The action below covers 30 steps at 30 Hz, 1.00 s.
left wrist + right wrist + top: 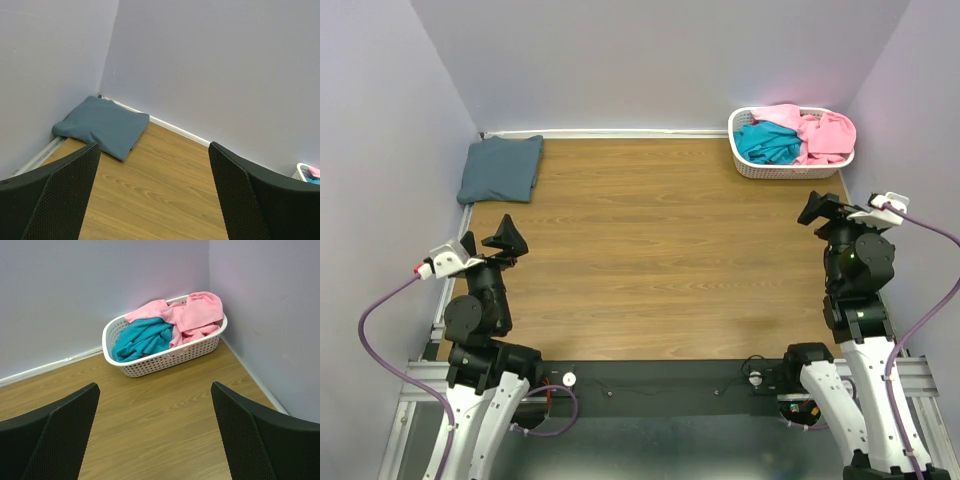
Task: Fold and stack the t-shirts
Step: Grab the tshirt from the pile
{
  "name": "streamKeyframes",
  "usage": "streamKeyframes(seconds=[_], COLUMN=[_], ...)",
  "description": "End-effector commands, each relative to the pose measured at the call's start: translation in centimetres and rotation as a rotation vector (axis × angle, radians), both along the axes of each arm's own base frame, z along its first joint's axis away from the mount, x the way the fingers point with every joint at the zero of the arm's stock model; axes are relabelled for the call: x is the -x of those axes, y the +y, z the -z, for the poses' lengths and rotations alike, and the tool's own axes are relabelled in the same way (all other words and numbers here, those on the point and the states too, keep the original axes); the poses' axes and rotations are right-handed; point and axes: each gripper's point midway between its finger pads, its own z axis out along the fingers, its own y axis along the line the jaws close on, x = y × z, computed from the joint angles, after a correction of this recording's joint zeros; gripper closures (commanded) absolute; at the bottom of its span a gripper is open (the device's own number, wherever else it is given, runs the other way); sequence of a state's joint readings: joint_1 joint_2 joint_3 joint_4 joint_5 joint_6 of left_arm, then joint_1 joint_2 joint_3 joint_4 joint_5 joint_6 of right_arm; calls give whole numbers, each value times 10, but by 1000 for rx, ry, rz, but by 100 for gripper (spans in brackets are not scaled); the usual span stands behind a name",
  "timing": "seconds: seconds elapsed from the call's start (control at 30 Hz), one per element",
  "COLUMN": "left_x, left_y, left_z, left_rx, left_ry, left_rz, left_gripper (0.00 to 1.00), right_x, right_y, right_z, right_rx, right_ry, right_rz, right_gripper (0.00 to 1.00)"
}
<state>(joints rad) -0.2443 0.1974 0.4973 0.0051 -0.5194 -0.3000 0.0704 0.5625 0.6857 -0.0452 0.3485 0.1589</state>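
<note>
Left gripper (154,150): fingers spread apart, nothing between them. Right gripper (155,387): the same. Folded blue-grey t-shirt (501,168) lies in the table's (660,250) far left corner. Pink t-shirt (192,315) and teal t-shirt (142,337) lie crumpled in the white basket (165,357), far right corner.

No readable text, label or number anywhere.

White basket (790,171) on wooden table (660,250)

Black-and-white arms (480,312), purple cables (362,325)
</note>
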Motion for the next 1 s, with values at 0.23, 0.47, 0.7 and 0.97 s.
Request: streamKeyframes(seconds=[0.23, 0.47, 0.7, 0.97], left_x=[-5, -5, -3, -2], left_y=[-1, -5, -5, -5], left_z=[4, 3, 2, 1], left_rx=[-8, -13, -12, -33], left_ry=[9, 5, -3, -15], left_rz=[2, 21, 24, 23], left_gripper=[3, 3, 3, 3], right_x=[-57, -154, -238, -306], right_y=[9, 24, -30, -95], right_z=[17, 59, 97, 132], right_rx=[-144, -171, -295, -309], right_ry=[102, 346, 398, 415], right_rz=[11, -11, 133, 197], right_gripper=[0, 0, 0, 10])
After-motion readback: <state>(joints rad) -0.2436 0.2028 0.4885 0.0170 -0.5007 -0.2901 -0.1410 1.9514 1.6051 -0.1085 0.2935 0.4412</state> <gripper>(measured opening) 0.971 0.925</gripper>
